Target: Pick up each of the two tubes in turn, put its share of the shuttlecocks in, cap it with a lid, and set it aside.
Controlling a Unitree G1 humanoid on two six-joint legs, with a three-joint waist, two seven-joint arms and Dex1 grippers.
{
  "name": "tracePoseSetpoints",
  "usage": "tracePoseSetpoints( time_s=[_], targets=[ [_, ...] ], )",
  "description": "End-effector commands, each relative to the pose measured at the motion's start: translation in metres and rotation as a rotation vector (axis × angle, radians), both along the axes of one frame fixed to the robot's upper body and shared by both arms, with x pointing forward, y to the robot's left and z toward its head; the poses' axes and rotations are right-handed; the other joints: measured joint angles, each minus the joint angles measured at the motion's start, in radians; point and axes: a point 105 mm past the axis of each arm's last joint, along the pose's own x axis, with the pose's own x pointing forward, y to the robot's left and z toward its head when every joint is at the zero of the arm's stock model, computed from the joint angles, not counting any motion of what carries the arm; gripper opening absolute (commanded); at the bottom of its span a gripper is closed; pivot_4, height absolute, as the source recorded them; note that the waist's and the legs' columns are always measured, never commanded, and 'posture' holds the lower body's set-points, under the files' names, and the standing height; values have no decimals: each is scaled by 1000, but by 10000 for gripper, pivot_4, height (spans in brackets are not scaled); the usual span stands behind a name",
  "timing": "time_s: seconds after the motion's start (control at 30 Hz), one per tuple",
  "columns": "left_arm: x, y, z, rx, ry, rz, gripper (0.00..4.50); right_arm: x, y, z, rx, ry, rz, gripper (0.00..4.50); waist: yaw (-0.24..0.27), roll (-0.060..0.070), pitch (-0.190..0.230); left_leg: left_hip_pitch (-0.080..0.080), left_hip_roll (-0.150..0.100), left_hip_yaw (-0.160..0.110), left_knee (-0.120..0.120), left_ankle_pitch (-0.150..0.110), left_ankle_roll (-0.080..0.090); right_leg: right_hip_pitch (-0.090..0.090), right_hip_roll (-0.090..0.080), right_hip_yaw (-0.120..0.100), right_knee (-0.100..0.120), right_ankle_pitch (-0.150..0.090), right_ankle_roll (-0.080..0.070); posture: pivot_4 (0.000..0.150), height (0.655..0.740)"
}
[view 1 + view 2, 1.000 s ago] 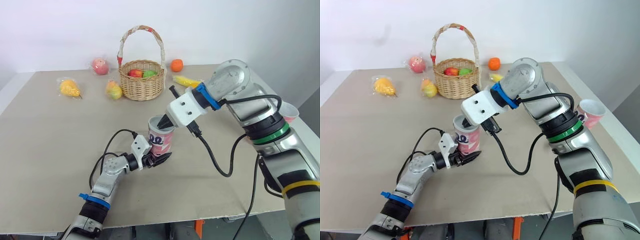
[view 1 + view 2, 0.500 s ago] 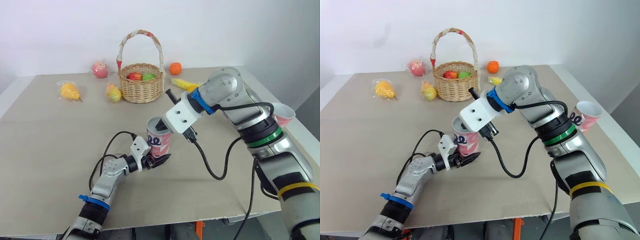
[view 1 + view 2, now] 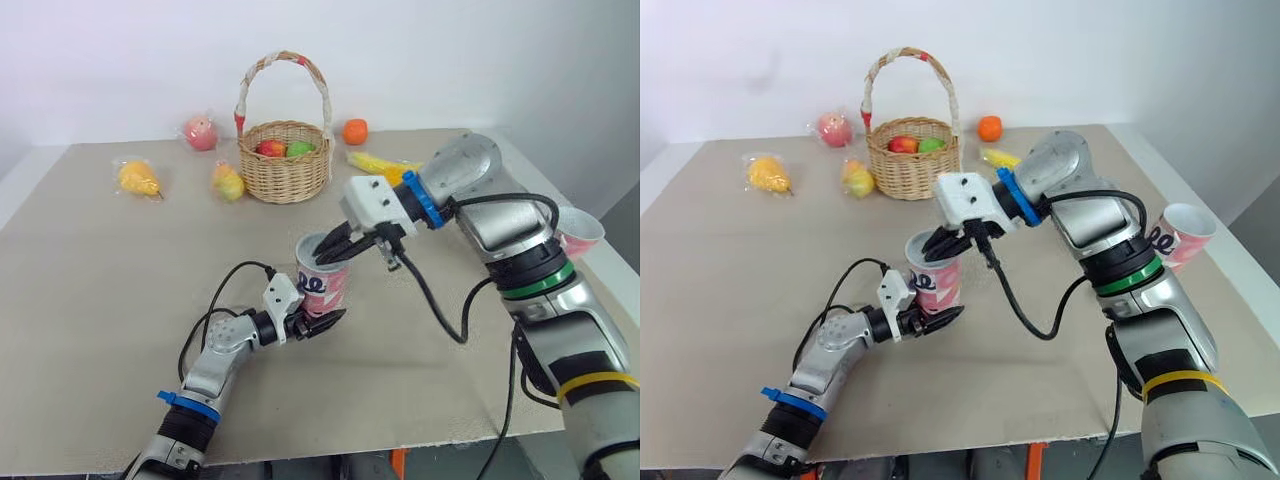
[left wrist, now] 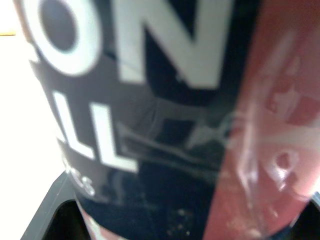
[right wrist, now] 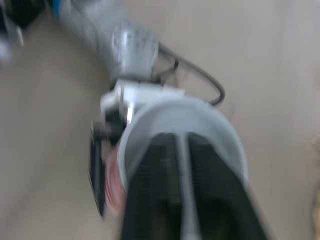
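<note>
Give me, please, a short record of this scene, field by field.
left gripper: jaws shut on the lower part of the held tube
held tube: upright, top open, no lid on it
right gripper: at the held tube's open mouth, tip just inside the rim
second tube: at the right edge of the table, apart from both grippers, uncapped
basket: at the back of the table, fruit inside
orange: on the table, right of the basket
</note>
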Motion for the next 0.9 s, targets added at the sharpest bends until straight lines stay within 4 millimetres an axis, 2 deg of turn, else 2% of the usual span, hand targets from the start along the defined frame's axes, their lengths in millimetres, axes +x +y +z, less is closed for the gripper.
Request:
tracePoseSetpoints(
  time_s=[0.03,0.13,0.17,0.2,0.27,0.4,0.57,0.67,0.77,0.9],
  targets=[
    [-3,3,-5,17,31,-23,32335,-6,-11,53,249,39,-50,23241,1,0,0,-8,-1,-2,0,0,0,-6,-1,-1,0,1,1,1500,7400],
    [-4,7,0,20,20,-43,32335,-9,-27,66,378,105,-111,38936,1,0,3,-12,-3,-5,1,-1,2,-9,-2,-2,0,1,2,1500,7400],
    [-4,9,1,20,19,-45,35746,-10,-31,68,411,122,-132,44359,0,0,3,-12,-3,-5,0,-2,2,-9,-3,-3,-1,1,2,1500,7400],
    [-5,12,2,25,22,-54,39539,-14,-41,63,440,167,-163,45000,0,-1,4,-12,-3,-5,0,-3,3,-8,-3,-4,-1,1,2,1500,7400],
    [-7,22,5,50,32,-74,44745,-22,-63,36,456,258,-260,45000,1,-4,5,-13,-3,-8,0,-4,6,-7,-3,-6,-3,-1,2,1500,7400],
    [-13,42,6,120,42,-103,44745,-28,-74,-10,459,353,-392,45000,-6,1,9,-14,-3,-10,1,-6,8,-7,-2,-7,-2,-3,2,1500,7400],
    [-22,76,16,187,65,-137,44745,-26,-68,-81,451,326,-540,45000,-14,2,13,-13,-1,-12,1,-6,8,-7,4,-5,0,-8,5,1500,7400],
    [-25,88,26,191,77,-161,44745,-25,-56,-108,450,302,-559,45000,-14,2,20,-13,1,-11,2,-6,7,-7,6,-5,1,-9,7,1500,7400],
    [-30,86,41,175,65,-212,44745,-22,-36,-123,470,316,-547,45000,-15,-1,24,-13,3,-11,6,-6,7,-7,8,-5,2,-8,6,1500,7400],
    [-37,67,50,151,61,-268,44745,-12,-22,-125,504,306,-543,45000,-14,-1,26,-16,3,-11,12,-6,6,-7,8,-5,2,-7,8,1500,7400]
  ],
)
